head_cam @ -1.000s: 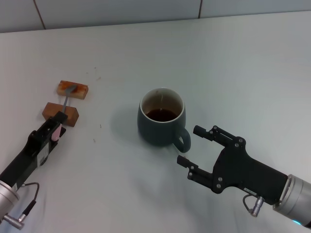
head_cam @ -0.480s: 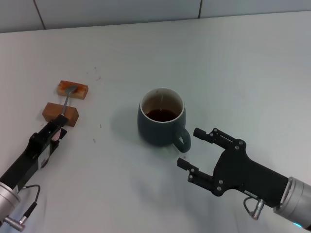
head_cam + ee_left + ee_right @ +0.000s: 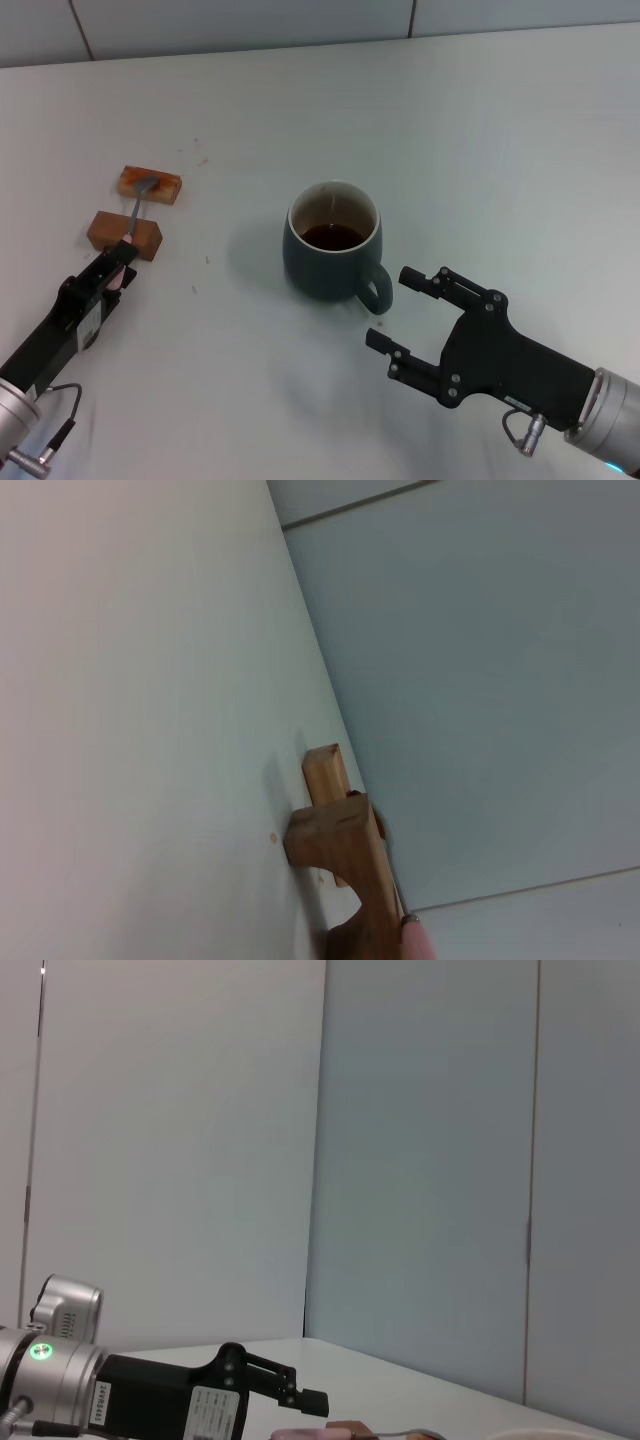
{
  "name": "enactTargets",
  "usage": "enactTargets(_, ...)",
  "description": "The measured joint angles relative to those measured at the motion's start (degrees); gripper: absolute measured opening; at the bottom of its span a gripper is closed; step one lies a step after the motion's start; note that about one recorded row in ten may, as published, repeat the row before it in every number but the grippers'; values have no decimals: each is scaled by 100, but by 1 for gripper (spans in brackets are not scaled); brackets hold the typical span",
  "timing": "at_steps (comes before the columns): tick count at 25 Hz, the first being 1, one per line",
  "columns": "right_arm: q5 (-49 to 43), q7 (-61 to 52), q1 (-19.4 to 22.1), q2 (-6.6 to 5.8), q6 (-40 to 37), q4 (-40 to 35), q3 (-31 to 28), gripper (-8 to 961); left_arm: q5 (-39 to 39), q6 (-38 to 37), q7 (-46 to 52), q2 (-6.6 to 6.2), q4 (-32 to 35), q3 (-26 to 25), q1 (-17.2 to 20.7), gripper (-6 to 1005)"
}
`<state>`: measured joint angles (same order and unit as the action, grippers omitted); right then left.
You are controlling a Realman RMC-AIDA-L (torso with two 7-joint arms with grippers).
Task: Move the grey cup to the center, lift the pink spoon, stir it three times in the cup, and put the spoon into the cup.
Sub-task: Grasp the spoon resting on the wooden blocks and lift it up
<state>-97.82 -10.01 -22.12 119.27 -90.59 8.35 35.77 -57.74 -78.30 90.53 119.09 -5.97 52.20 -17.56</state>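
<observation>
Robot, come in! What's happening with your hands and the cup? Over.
Right gripper open beside rounded blue-grey mug. Left gripper at pink-handled spoon. Nothing between.

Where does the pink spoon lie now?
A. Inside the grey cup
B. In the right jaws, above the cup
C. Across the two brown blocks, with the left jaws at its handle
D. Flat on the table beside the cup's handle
C: the pink spoon spans the two brown blocks, with the left gripper at its pink end; the grey cup holds only dark liquid.

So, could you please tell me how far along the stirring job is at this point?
Done: the grey cup sits mid-table, and the open right gripper is just clear of its handle. In hand: the left gripper is at the pink spoon, which lies across two wooden blocks. Left: lifting, stirring, leaving the spoon in the cup.
</observation>
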Motion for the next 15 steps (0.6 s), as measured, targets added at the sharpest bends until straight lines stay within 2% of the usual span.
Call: enactTargets(15,0,11,6,0,-4,-22,0,714,19,-1,35,0,-101,-68,-53,419)
